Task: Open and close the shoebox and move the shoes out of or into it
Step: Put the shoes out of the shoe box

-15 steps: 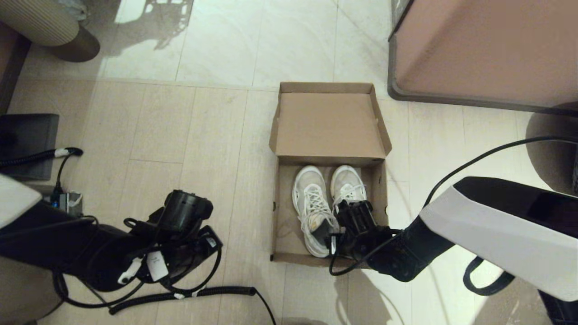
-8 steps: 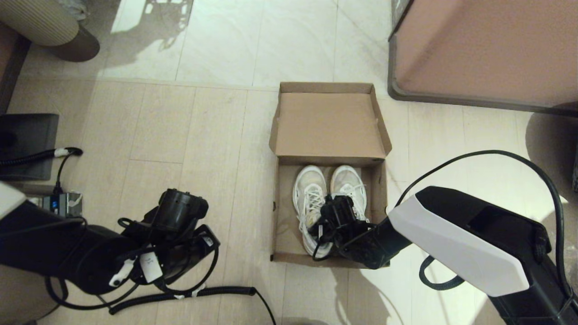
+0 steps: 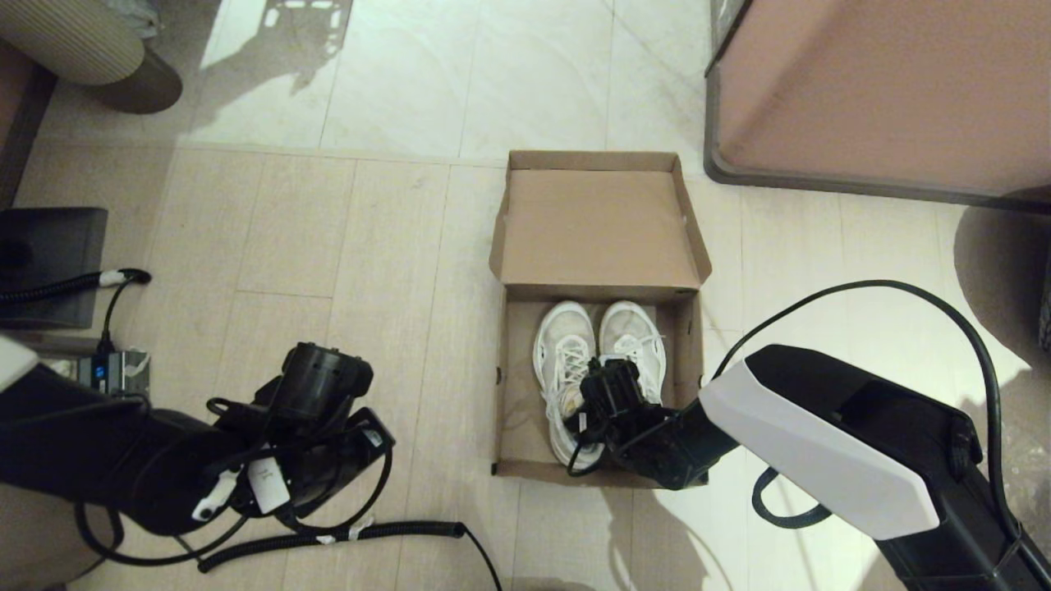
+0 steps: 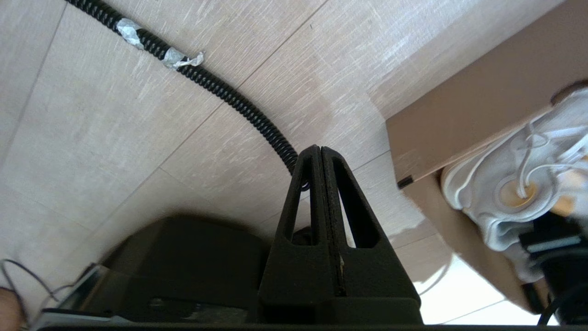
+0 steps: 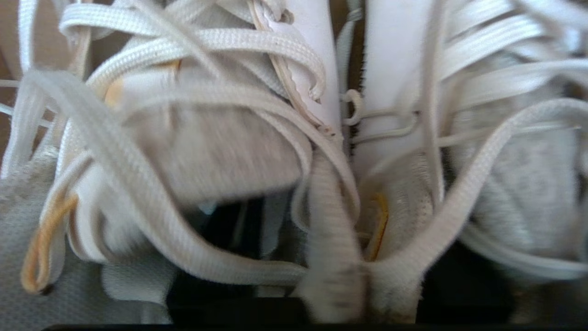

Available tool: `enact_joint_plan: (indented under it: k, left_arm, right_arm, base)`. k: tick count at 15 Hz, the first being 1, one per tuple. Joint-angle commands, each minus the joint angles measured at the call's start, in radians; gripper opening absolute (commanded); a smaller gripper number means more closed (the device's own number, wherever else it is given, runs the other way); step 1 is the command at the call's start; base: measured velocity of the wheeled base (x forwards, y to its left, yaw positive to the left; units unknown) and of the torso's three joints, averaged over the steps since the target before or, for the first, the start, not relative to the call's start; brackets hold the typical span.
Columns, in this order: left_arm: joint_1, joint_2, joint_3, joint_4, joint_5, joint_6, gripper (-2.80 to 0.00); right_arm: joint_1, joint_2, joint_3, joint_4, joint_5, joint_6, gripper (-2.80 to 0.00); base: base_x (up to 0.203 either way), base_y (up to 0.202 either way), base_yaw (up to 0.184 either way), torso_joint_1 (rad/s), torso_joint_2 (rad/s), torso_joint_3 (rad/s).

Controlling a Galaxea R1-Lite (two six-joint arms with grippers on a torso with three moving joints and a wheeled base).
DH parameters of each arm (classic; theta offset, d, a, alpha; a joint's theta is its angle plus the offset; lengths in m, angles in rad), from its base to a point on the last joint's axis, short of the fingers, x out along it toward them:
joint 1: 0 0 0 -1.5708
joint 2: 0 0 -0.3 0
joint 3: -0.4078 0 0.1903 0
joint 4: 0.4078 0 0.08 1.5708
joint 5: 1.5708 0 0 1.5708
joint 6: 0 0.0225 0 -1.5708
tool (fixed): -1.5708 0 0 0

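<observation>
Head view: the shoebox [image 3: 597, 222] lies open at centre frame, white sneakers [image 3: 598, 349] side by side inside. The right gripper [image 3: 603, 392] sits over their heel ends; its grip cannot be told.

Left wrist view: the left gripper [image 4: 321, 158], fingers pressed together, hangs above floor, box at right.

Right wrist view: both sneakers' collars [image 5: 340, 216] bunch together at lower centre.

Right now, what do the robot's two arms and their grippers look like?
The right arm has a white angular shell over black, with a thin black cable looping above it and a black wrist. The left arm is black, draped in cables with small white tags. The left gripper has black triangular fingers with cut-out windows.
</observation>
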Motion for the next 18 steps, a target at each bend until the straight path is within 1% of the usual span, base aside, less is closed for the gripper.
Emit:
enact_joint_plan:
  k: [1,5,9,12,15,18]
  left_arm:
    - [0.002,-0.01,0.001,0.0,0.002,-0.019,-2.8]
    - [0.008,-0.05,0.024,0.0,0.002,-0.021,-2.8]
    - [0.045,-0.102,0.052,0.003,0.002,-0.016,-2.8]
    - [0.051,-0.146,0.104,0.0,0.002,-0.015,-2.8]
    - [0.051,-0.181,0.138,0.0,0.002,-0.014,-2.8]
    - [0.051,-0.208,0.164,0.0,0.002,-0.014,-2.8]
  right_arm:
    - [0.001,-0.05,0.0,0.012,-0.003,-0.003,-2.8]
    - [-0.001,-0.169,0.011,0.111,0.005,0.006,-2.8]
    - [0.006,-0.275,0.034,0.152,0.012,0.008,-2.8]
    - [0.025,-0.391,0.098,0.187,0.049,0.01,-2.8]
    - [0.049,-0.536,0.188,0.215,0.066,0.013,-2.8]
    - [0.091,-0.684,0.278,0.26,0.074,0.054,-2.8]
  base:
    - [0.0,0.0,0.0,0.0,0.0,0.0]
    - [0.0,0.0,0.0,0.0,0.0,0.0]
    - [0.0,0.0,0.0,0.0,0.0,0.0]
    - [0.0,0.0,0.0,0.0,0.0,0.0]
    - [0.0,0.0,0.0,0.0,0.0,0.0]
    - [0.0,0.0,0.0,0.0,0.0,0.0]
